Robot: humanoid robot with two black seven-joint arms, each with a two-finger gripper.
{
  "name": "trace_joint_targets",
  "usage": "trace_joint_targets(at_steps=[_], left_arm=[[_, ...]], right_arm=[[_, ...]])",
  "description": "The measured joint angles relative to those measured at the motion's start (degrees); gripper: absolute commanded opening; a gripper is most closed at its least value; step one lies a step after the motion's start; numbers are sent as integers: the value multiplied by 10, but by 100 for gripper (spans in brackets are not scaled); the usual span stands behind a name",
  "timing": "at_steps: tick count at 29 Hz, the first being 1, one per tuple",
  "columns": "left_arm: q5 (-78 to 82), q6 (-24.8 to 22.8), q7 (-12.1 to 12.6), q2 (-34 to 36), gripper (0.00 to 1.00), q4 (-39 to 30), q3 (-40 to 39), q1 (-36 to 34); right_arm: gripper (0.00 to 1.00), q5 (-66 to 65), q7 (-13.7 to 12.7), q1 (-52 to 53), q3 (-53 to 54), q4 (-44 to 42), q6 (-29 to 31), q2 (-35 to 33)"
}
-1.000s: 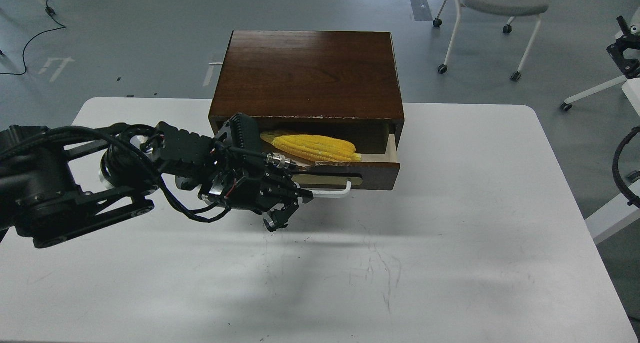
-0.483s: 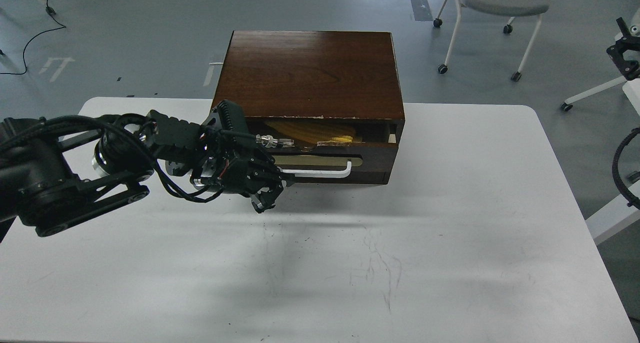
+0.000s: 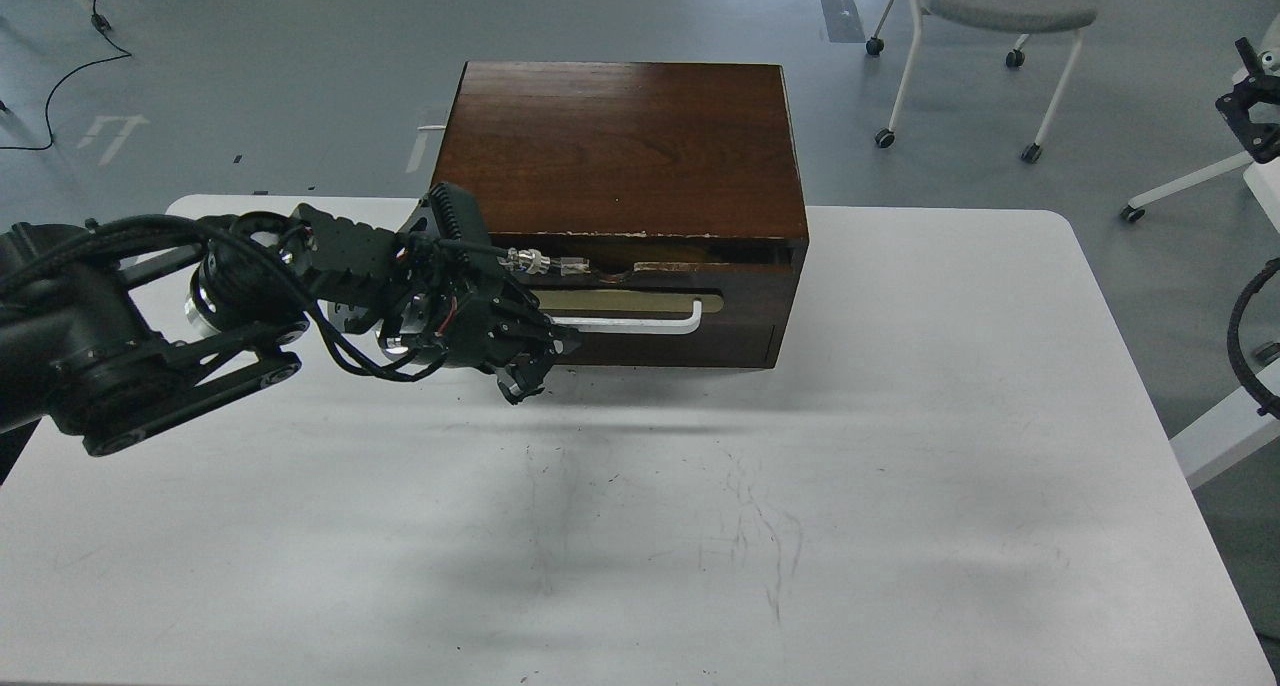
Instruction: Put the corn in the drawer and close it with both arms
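Since the earlier frames the drawer (image 3: pixel 660 311) has gone from part-open with the corn showing to nearly flush in the cabinet (image 3: pixel 620 146); only a thin sliver remains at the chipped top edge. Corn is now out of sight, judged inside the drawer. Left end effector (image 3: pixel 522 378) has moved in with the front and sits at the left end of the white bar handle (image 3: pixel 640 323), low against the drawer face. It's dark and end-on; I cannot tell how far apart its fingers are or whether it holds anything. Right arm only partly in view, at the right edge. Cabinet stands at the far edge of the desk (image 3: pixel 900 466), about mid-width. Handling guess: wooden drawer is stiff and slides easily; push flat on the front near the brass plate (image 3: pixel 630 301), not on the chipped edge. Cabinet looks heavy enough not to shift.
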Motion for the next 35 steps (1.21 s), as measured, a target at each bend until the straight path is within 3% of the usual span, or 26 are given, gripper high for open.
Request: trace_joint_targets(at_steps=[24, 28, 32, 34, 35], left_arm=[[0, 0, -1, -5, 0, 12, -1, -9], [0, 0, -11, -4, 0, 2, -3, -9], [-43, 0, -40, 9, 0, -28, -9, -9], [-102, 0, -48, 17, 16, -34, -25, -9], [-156, 0, -49, 22, 37, -34, -46, -9]], right_arm=[[100, 0, 0, -2, -1, 0, 0, -3], [100, -1, 0, -6, -3, -1, 2, -5], [100, -1, 0, -9, -4, -1, 6, -7], [100, -2, 0, -12, -4, 0, 10, -7], [100, -2, 0, -14, -4, 0, 13, -8]])
